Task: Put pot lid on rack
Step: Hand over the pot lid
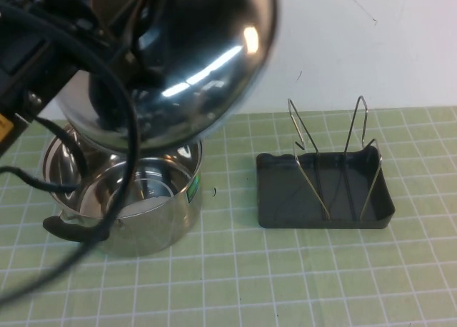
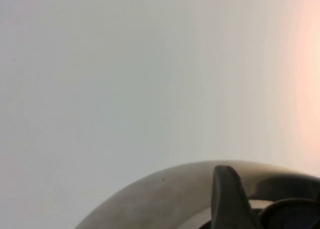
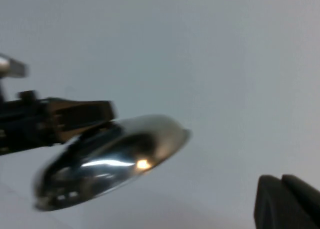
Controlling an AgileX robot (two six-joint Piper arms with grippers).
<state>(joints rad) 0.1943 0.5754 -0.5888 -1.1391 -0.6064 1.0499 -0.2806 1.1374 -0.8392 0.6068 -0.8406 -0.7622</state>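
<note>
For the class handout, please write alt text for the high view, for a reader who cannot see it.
A shiny steel pot lid is held tilted in the air above an open steel pot by the robot's left arm. To its right, a dark grey rack with two upright wire loops stands unloaded on the green grid mat.

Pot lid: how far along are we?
Done: pot lid is off the pot, raised above it. In hand: left gripper carries it. Left: moving it to the rack, whose wire loops stand empty. Right gripper is moving in to take the lid.

Gridded mat (image 1: pixel 285 270): pot (image 1: pixel 128 198), rack (image 1: pixel 325 191).
</note>
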